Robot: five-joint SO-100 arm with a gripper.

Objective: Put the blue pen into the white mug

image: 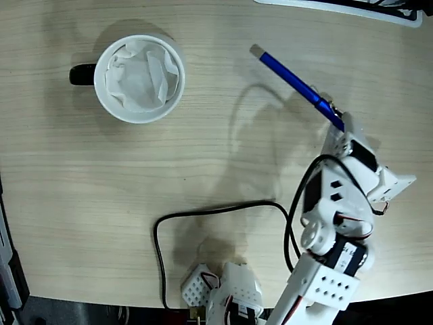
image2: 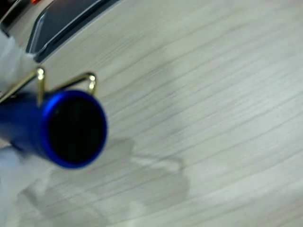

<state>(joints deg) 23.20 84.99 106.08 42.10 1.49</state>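
Right up close in the wrist view, the blue pen fills the left side, its round dark end facing the lens and a metal clip arching over it. The end effector is closed on the pen near one end, and the rest of the barrel sticks out up-left in the fixed view. The pen casts a separate shadow on the wood below, so it looks to be lifted clear of the tabletop.

So this reads as the carry step: pen in hand, not yet delivered. The white mug, with crumpled paper inside and its black handle pointing left, sits well apart, toward the upper left of the fixed view. The next move calls for a swing across to the mug, then tipping the pen so the free end drops inside the rim rather than catching it.

The surface is pale wood grain. A black cable loops near the arm's base. At the far edge, a dark flat tray-like object pokes in.
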